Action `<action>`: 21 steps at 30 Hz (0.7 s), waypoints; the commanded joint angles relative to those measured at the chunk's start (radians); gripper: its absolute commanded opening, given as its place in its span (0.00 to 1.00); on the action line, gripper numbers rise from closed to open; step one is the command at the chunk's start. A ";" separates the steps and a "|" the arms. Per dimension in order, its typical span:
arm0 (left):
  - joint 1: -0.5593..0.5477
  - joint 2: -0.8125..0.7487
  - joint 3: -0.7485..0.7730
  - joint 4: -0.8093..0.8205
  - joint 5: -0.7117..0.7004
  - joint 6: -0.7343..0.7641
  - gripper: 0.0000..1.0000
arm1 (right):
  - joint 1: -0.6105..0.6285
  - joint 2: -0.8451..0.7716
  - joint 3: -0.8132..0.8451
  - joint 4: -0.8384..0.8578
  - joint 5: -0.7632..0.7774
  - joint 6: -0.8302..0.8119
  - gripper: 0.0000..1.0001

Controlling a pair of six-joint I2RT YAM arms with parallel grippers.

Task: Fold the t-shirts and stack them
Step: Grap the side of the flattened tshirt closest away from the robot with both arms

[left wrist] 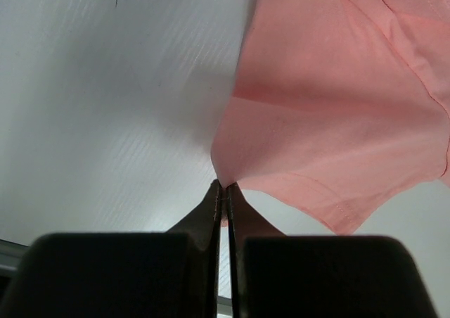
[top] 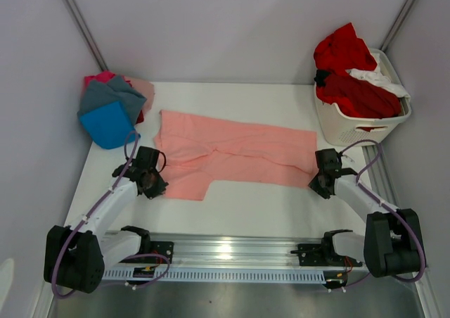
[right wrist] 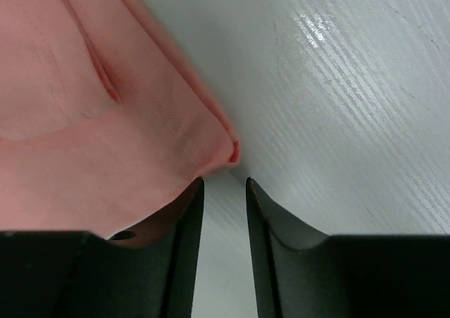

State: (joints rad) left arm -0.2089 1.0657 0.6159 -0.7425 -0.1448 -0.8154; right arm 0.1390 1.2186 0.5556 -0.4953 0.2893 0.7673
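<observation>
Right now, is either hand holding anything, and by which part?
The left hand pinches the pink shirt at a fold of its edge. The right hand is open beside the shirt's corner, holding nothing.

The shirt [left wrist: 337, 121] runs off the top and right of my left wrist view, its corner lost between my left gripper's [left wrist: 225, 186] pressed fingers [left wrist: 211, 216]; in my right wrist view it leaves top and left, its edge passing behind one finger [right wrist: 188, 255] of my right gripper [right wrist: 225, 186]; the grey shirt [top: 112, 96] buries most of the magenta shirt [top: 98, 77].
</observation>
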 commanded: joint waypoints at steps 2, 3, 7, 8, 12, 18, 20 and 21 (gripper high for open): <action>0.013 -0.026 0.013 0.009 0.019 0.022 0.00 | -0.004 -0.056 0.035 0.020 -0.042 -0.013 0.37; 0.013 -0.026 0.012 0.012 0.021 0.022 0.00 | -0.004 -0.062 0.035 0.018 -0.042 -0.014 0.38; 0.013 -0.029 0.001 0.023 0.034 0.022 0.00 | -0.006 -0.039 0.038 0.009 0.000 -0.017 0.44; 0.013 -0.032 -0.001 0.023 0.039 0.022 0.01 | -0.007 -0.030 0.044 0.006 0.020 -0.013 0.46; 0.013 -0.036 -0.007 0.026 0.045 0.025 0.00 | -0.015 0.010 0.050 0.027 0.037 0.004 0.47; 0.013 -0.047 -0.008 0.022 0.040 0.030 0.00 | -0.044 0.058 0.058 0.032 0.054 0.004 0.37; 0.013 -0.047 -0.010 0.023 0.042 0.032 0.00 | -0.065 0.055 0.053 0.037 0.065 0.001 0.32; 0.013 -0.047 -0.007 0.025 0.042 0.033 0.00 | -0.076 0.053 0.050 0.053 0.050 -0.003 0.27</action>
State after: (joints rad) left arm -0.2081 1.0374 0.6117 -0.7345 -0.1104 -0.8028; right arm 0.0929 1.2690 0.5838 -0.4747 0.3027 0.7593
